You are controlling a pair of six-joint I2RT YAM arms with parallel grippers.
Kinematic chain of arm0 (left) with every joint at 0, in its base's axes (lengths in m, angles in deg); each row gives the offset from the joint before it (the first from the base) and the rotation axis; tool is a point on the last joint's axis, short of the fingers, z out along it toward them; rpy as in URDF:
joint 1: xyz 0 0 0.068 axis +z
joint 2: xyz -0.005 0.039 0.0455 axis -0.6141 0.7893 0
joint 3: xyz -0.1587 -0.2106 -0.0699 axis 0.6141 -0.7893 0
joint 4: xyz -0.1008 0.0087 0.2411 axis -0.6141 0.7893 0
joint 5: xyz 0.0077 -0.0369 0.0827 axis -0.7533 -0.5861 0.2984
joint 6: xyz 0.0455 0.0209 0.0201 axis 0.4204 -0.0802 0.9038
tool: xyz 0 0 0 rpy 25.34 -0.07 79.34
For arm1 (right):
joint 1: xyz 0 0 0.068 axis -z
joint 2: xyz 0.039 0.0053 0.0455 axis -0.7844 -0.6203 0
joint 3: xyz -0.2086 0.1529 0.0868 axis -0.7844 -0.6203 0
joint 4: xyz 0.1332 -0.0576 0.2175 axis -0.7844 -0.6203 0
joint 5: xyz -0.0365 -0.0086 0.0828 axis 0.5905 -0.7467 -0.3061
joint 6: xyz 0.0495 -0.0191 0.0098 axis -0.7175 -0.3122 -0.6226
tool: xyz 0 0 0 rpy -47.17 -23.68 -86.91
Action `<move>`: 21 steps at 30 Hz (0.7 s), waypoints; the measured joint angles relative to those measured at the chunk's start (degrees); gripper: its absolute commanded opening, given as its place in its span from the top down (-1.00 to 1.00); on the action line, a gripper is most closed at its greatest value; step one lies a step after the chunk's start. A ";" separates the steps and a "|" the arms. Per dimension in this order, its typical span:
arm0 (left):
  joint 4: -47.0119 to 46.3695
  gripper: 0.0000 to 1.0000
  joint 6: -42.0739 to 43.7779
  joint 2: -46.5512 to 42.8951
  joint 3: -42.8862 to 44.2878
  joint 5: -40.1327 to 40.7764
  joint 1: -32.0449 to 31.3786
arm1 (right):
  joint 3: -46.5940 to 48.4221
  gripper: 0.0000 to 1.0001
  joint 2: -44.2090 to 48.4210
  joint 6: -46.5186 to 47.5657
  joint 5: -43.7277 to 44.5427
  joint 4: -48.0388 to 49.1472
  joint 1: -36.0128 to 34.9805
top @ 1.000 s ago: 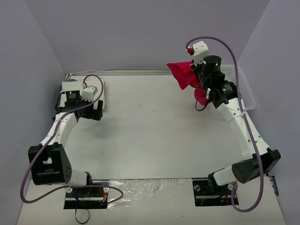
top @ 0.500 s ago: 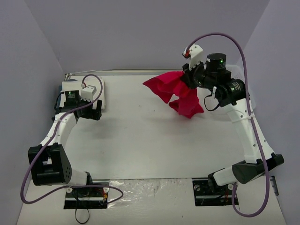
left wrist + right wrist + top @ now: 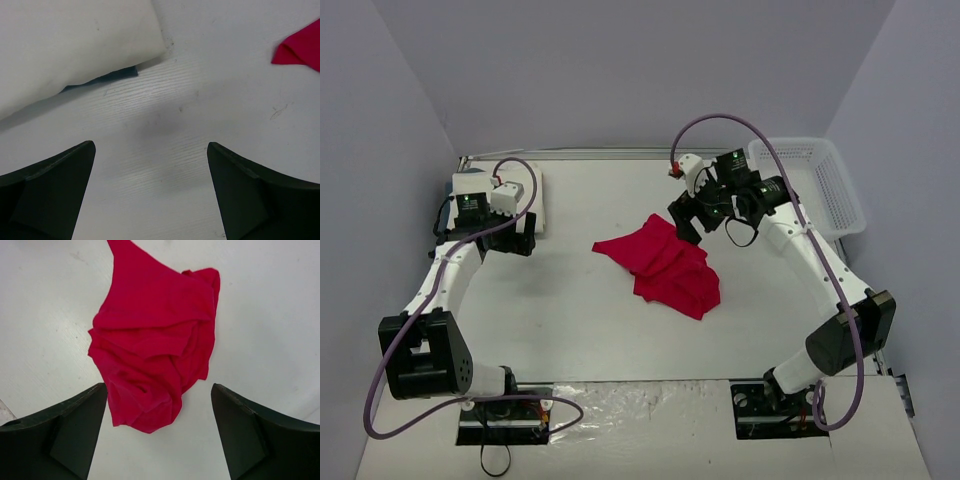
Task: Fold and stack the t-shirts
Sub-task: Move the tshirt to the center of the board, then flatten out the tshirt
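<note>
Red t-shirt (image 3: pixel 660 266): lies crumpled and unfolded on the table (image 3: pixel 580 330), a little right of the middle. One pointed corner reaches left; the bunched part lies nearer the arm bases.
Right gripper (image 3: pixel 157 390): jaws stand wide apart and clamp nothing. It hangs in the air above the red t-shirt without touching it.
Red t-shirt against the right gripper: in the right wrist view the cloth lies below, between the two dark fingers (image 3: pixel 60 435) and beyond them. From the top view the gripper sits over the cloth's far right edge, on the side toward the basket (image 3: pixel 810 180).
White t-shirt (image 3: pixel 75 40): a folded rectangle at the far left corner of the table, partly hidden by the left wrist in the top view. A thin dark blue strip (image 3: pixel 117 76) shows under its near edge.
Left gripper (image 3: pixel 150 145): jaws wide apart and holding nothing, over bare table just beside the white t-shirt's edge.
Two shirts: well apart, not stacked. Only a tip of the red one shows at the upper right of the left wrist view.
Basket: white mesh, at the far right edge of the table, apart from both shirts.
</note>
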 measured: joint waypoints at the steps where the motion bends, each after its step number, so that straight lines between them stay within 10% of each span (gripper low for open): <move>1: 0.00 -0.89 0.00 0.00 0.00 -0.13 0.00 | -1.05 -0.61 -0.04 0.31 0.44 -0.04 0.00; 21: 0.11 -0.89 0.02 -0.15 -0.02 -3.06 0.00 | -21.97 -0.38 1.36 2.62 4.81 2.40 -3.82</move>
